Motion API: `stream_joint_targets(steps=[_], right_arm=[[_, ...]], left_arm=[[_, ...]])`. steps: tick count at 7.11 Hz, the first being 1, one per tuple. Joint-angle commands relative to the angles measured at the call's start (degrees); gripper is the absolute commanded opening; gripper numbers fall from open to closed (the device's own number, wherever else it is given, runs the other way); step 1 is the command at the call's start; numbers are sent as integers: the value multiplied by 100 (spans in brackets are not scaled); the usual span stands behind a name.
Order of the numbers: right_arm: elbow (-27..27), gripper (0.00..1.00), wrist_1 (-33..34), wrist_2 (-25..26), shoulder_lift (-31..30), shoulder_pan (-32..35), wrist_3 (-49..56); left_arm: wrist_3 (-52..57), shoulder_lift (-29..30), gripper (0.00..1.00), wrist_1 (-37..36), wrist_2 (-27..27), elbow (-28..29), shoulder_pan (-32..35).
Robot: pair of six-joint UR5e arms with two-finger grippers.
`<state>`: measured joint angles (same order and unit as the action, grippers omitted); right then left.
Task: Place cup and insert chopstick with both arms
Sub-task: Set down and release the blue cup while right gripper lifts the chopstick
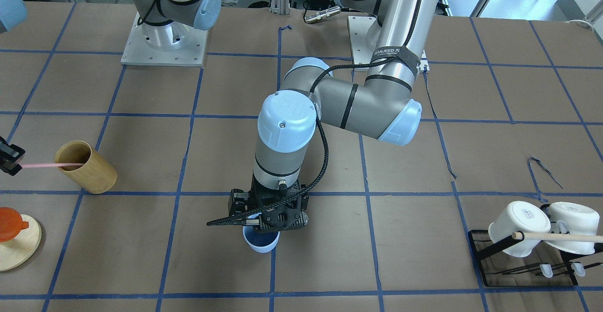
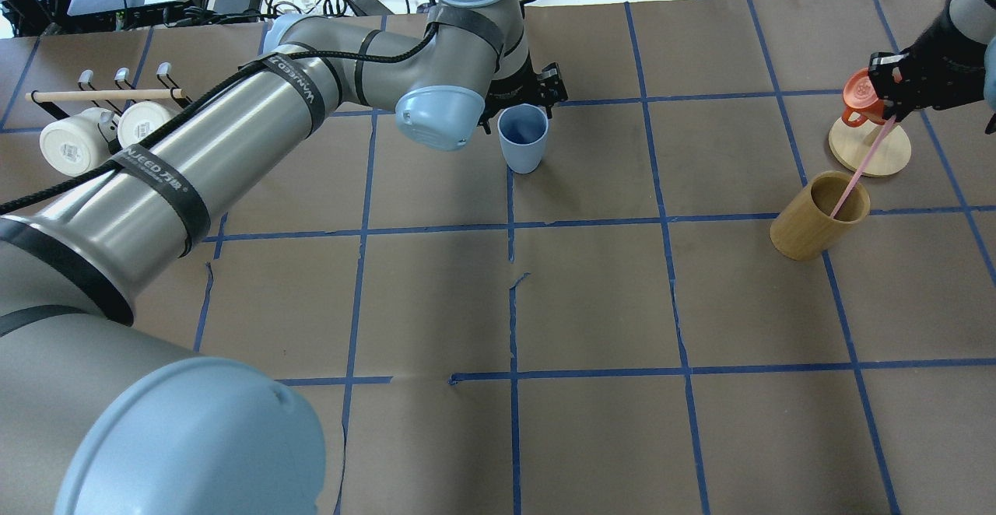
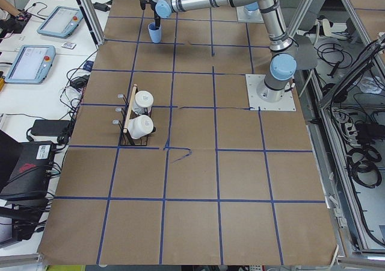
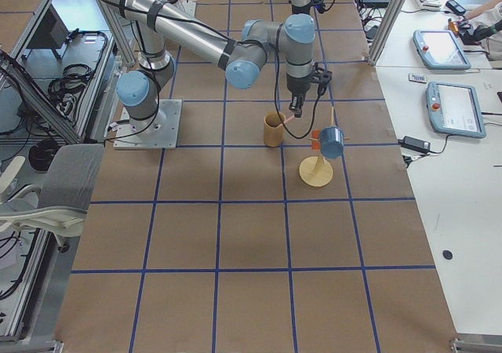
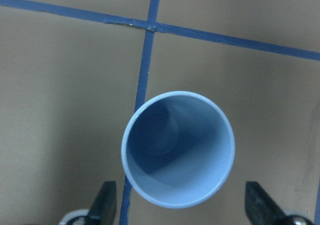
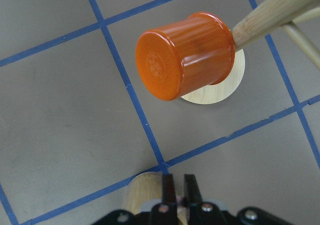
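The pale-blue cup [image 2: 522, 138] stands upright on the table on a blue tape line, also seen in the front view [image 1: 260, 243] and from straight above in the left wrist view [image 5: 177, 155]. My left gripper [image 1: 264, 220] hangs just above it, open, with its fingers [image 5: 106, 205] spread wider than the cup and apart from it. My right gripper [image 2: 895, 99] is shut on the upper end of the pink chopstick [image 2: 856, 169]. The stick slants down, and its lower end is inside the tan wooden holder [image 2: 817, 227].
An orange cup [image 2: 860, 99] hangs on a round wooden stand [image 2: 887, 153] right by my right gripper. A black rack with two white mugs [image 2: 93, 130] and a wooden rod [image 2: 101, 96] stands at the far left. Blue tape lines grid the brown table.
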<state>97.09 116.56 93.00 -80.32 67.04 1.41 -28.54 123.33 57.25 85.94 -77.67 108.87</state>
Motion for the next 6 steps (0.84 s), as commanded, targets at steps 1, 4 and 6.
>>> stream_joint_targets(steps=[1,4,6], right_arm=[[-242,5,-420,-80,-114,81,0],[-665,4,-1011,-89,-141,125,0],[-796,3,-1073,-89,-334,178,17]], left_arm=[[425,-544,100,538,-24,-72,-173],[1806,-1869,100,1192,19,-956,-427],[2140,-3002,100,1429,151,-2036,-777]])
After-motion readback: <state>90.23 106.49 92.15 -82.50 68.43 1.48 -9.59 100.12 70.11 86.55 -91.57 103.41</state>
